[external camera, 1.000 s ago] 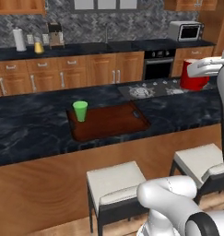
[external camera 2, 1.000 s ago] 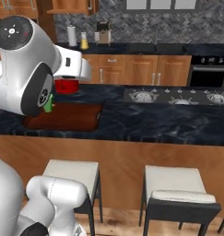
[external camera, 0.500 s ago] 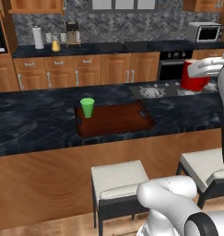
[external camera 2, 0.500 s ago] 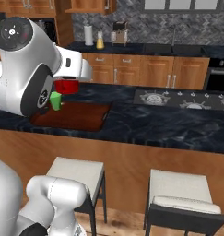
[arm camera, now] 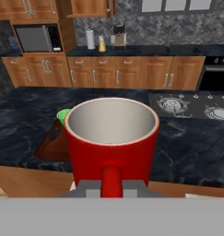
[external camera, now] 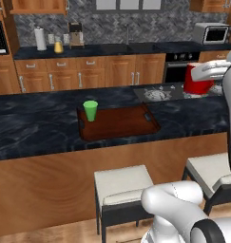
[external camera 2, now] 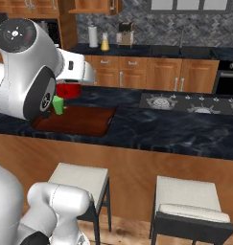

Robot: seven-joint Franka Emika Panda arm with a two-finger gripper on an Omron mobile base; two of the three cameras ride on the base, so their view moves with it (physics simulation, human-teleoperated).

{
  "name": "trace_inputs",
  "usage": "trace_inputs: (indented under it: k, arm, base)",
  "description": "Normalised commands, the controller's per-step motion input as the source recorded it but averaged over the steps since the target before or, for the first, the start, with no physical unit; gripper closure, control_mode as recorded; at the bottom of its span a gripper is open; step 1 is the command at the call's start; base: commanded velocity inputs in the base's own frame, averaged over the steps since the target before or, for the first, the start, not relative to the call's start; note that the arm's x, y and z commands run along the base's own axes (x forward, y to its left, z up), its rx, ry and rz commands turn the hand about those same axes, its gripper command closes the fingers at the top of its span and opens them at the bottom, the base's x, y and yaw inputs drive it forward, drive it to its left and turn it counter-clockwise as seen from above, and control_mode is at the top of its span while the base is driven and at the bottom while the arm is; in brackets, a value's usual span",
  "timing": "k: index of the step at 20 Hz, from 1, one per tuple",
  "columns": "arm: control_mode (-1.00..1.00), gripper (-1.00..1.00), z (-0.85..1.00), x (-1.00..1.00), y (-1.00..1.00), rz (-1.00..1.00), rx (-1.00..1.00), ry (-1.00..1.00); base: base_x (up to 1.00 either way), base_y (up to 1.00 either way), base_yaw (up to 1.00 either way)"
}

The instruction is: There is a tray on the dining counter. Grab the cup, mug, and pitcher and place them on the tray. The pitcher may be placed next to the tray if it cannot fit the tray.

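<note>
The gripper [arm camera: 111, 186] pinches the red mug [arm camera: 111, 138] by its handle. The green cup [external camera: 91, 110] stands at the tray's [external camera: 121, 124] ten o'clock corner

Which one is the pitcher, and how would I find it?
Look at the back counter under the grey tiled wall, near its left end. The pitcher stands there between the white paper-towel roll and a dark coffee machine. It is the small yellow-orange one, shorter than both neighbours.

one tray [external camera: 119, 122], one green cup [external camera: 91, 110], one red mug [arm camera: 111, 140], one pitcher [external camera: 58, 47], two stools [external camera: 124, 186]
</note>
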Motion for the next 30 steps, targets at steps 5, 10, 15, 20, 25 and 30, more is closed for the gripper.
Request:
trace_inputs:
  k: [5, 10, 15, 20, 25, 30]
  arm:
    - [-1.0, 1.0, -0.49, 0.52, 0.36, 0.21, 0.0, 0.06]
    - [-1.0, 1.0, -0.52, 0.56, 0.34, 0.31, 0.0, 0.06]
    - [-1.0, 1.0, -0.6, 0.38, 0.52, 0.17, -0.01, 0.01]
    - [-1.0, 1.0, -0.49, 0.4, 0.41, 0.11, 0.0, -0.01]
    - [-1.0, 1.0, -0.46, 0.5, 0.43, 0.07, 0.0, 0.0]
    - [-1.0, 1.0, -0.45, 0.52, 0.39, 0.06, 0.02, 0.0]
  base:
    - [0.0, 0.0, 0.0]
    - [0.0, 0.0, 0.0]
    - [0.0, 0.0, 0.0]
    - [0.0, 0.0, 0.0]
    - [0.0, 0.0, 0.0]
    - [0.0, 0.0, 0.0]
